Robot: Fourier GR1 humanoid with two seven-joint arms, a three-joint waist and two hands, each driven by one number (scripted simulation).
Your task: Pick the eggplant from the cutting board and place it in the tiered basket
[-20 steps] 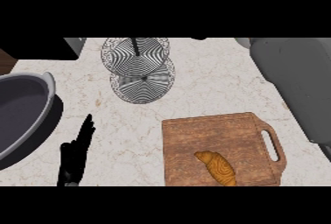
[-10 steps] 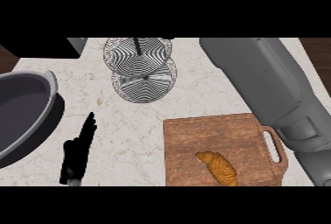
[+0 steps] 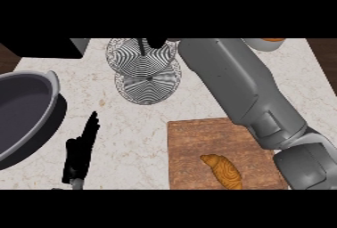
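Note:
A wooden cutting board (image 3: 197, 138) lies at the lower right of the head view. On it rests a golden-brown, croissant-like item (image 3: 223, 171); I see no eggplant on the board. The wire tiered basket (image 3: 146, 75) stands at the top centre. My right forearm (image 3: 244, 93) runs from the lower right, over the board's right side, up to the basket. Only a dark bit of my right hand (image 3: 158, 42) shows at the top edge above the basket, and whether it holds anything is hidden. My left hand (image 3: 79, 156) rests open at the lower left.
A large dark pot (image 3: 20, 111) fills the left edge of the counter. An orange object (image 3: 273, 39) peeks in at the top right corner. Pale marble counter (image 3: 132, 133) lies between the pot, the basket and the board.
My right forearm has swung in from the right edge across the view, reaching the basket at the top. The left hand, the board and the brown item have not moved.

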